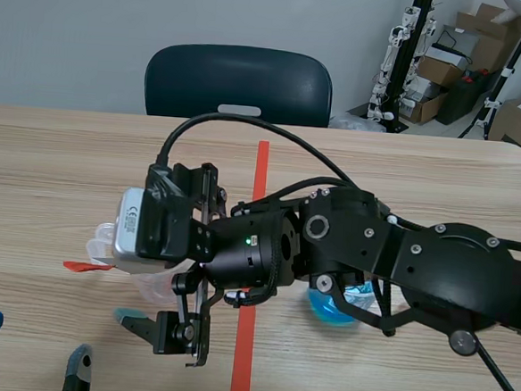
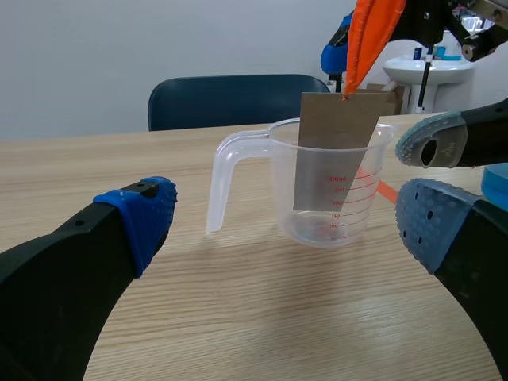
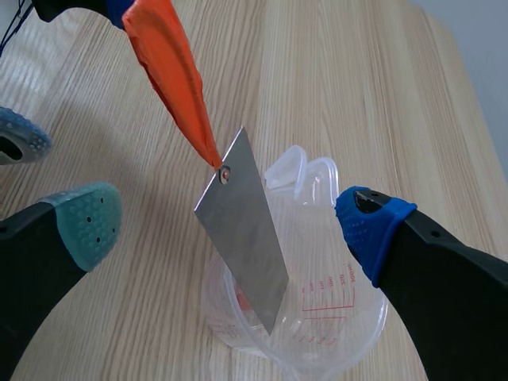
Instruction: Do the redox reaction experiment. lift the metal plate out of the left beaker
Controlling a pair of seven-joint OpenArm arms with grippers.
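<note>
Right pincer (image 3: pixel 226 226) wide open over left beaker (image 3: pixel 317 317). Metal plate (image 3: pixel 242 238) leans inside it, between the fingers; orange tag (image 3: pixel 171 71) sticks out past them, likely the grab point. Left pincer (image 2: pixel 287 218) also wide, beaker just ahead, not steadying it.

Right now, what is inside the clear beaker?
The metal plate stands tilted in the beaker, an orange ribbon tied to its top corner. No liquid shows; the plate hides part of the floor.

Red scale lines with numerals on the beaker (image 2: pixel 349 198)
</note>
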